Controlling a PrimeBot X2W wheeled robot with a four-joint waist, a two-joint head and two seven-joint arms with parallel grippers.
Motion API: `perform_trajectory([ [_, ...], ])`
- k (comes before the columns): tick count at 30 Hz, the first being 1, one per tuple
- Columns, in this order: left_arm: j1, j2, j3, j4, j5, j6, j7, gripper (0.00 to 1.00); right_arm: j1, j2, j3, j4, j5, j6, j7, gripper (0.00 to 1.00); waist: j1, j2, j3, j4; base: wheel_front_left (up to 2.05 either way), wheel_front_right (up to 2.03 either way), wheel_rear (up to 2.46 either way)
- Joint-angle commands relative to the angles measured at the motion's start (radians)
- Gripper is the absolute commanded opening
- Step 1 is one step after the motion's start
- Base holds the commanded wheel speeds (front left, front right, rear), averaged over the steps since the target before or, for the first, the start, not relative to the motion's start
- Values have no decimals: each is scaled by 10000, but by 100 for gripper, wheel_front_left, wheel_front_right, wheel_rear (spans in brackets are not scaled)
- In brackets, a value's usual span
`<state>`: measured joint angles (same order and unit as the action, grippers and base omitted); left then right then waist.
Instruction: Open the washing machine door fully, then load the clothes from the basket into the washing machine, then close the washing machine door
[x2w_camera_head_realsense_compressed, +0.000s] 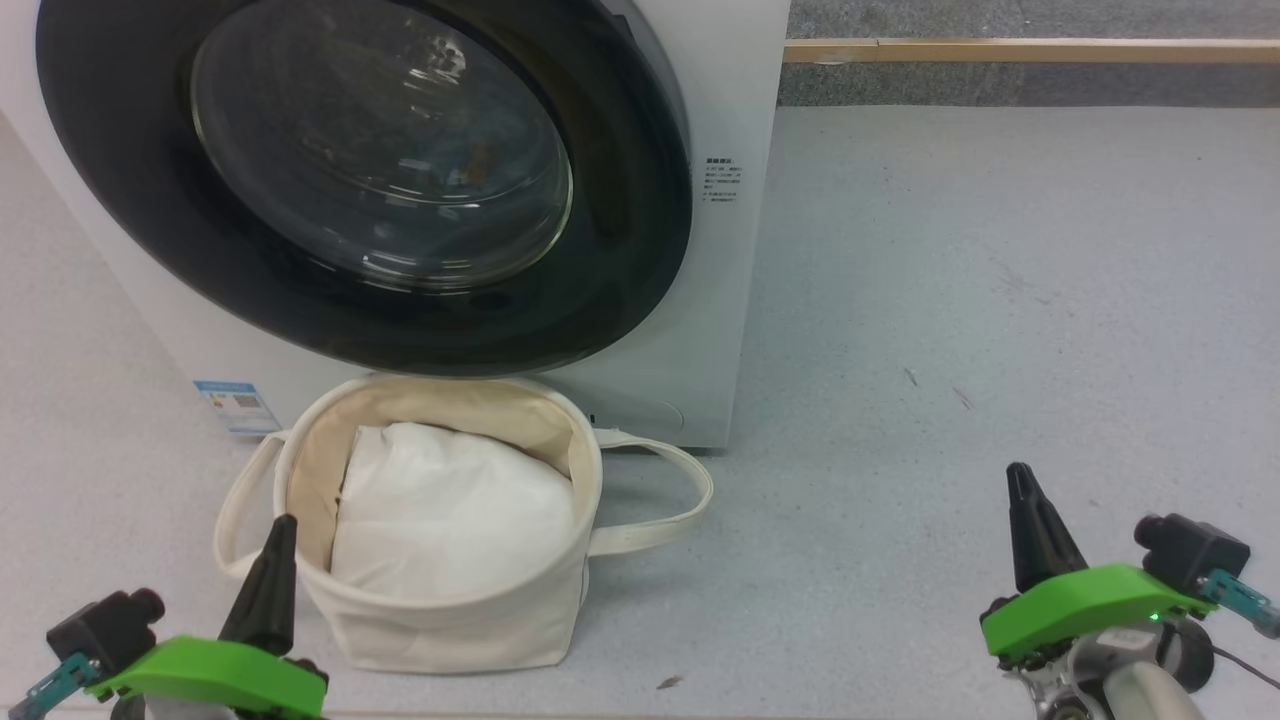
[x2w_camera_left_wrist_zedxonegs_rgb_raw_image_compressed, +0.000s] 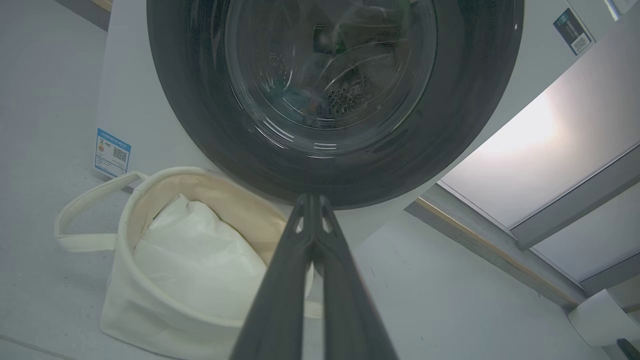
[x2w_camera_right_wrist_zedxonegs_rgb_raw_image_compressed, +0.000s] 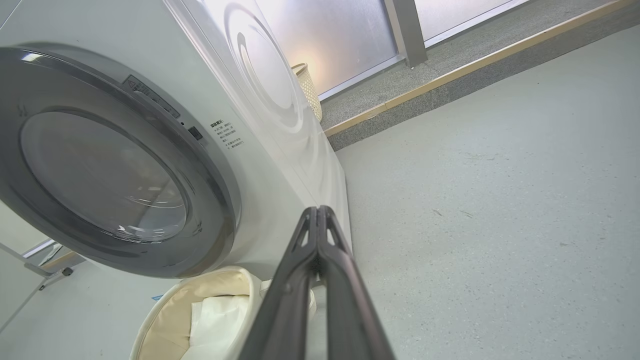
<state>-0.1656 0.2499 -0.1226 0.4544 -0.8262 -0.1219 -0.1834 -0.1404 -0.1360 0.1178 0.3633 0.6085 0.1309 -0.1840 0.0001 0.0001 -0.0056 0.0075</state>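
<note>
Now, basket (x2w_camera_head_realsense_compressed: 450, 630) upright, handles spread left-right, washing machine door (x2w_camera_head_realsense_compressed: 380, 160) shut

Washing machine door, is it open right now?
No, the washing machine door sits shut, flat against the white front of the washing machine, with its glass covering the drum.

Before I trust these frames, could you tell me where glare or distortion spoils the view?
Head view: sharp and evenly lit, but reflections cloud the door. Left wrist view: dim, with glare on the pale panel. Right wrist view: the wide angle bends the machine, and the window is washed out.
</note>
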Motion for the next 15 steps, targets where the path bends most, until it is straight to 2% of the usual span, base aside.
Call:
perform_trajectory([
  [1, -342, 104, 265, -410, -225, 84, 72, 0, -407, -19, -110, -380, 266, 0, 84, 0, 0, -1, 0, -2, 0, 0, 0],
  [15, -197, -209, 578, -762, -1360, 152, 500, 0, -327, 108, -439, -479, 1720, -1, 514, 0, 0, -1, 5, -13, 0, 0, 0],
])
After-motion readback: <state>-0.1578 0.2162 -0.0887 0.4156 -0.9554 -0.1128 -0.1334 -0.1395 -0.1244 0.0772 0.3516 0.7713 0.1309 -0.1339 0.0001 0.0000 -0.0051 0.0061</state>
